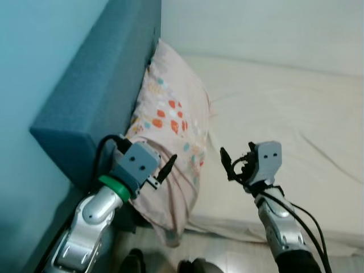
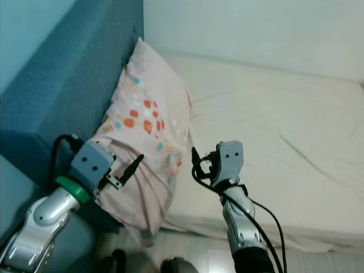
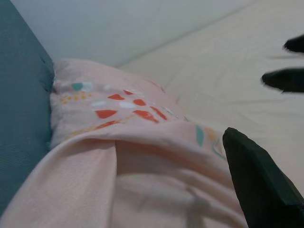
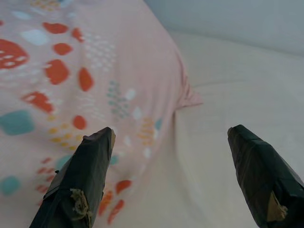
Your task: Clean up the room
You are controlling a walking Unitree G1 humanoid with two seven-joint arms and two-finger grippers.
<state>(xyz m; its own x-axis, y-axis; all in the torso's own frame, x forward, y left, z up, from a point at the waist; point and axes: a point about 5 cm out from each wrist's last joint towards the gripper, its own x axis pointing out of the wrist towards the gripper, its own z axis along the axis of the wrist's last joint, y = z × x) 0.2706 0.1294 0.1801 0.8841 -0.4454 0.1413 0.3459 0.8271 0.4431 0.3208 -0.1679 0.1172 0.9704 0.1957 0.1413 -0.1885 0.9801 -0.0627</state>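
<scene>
A pink pillow (image 1: 170, 131) with red and teal spots leans against the blue headboard (image 1: 96, 85) at the head of a bed with a cream sheet (image 1: 296, 131). Its lower corner hangs over the bed's edge. My left gripper (image 1: 162, 170) is at the pillow's lower part, close against the cloth. One black finger (image 3: 256, 190) shows wide to the side and pillow cloth (image 3: 118, 180) covers the other. My right gripper (image 4: 171, 129) hovers open just off the pillow's right edge (image 4: 183, 95), over the sheet, with nothing between its fingers.
A white wall (image 1: 256, 28) runs behind the bed and a teal wall (image 1: 28, 57) stands left of the headboard. The bed's near edge (image 1: 227, 224) lies below my grippers, with floor (image 1: 233, 259) and my dark feet (image 1: 133, 261) beneath.
</scene>
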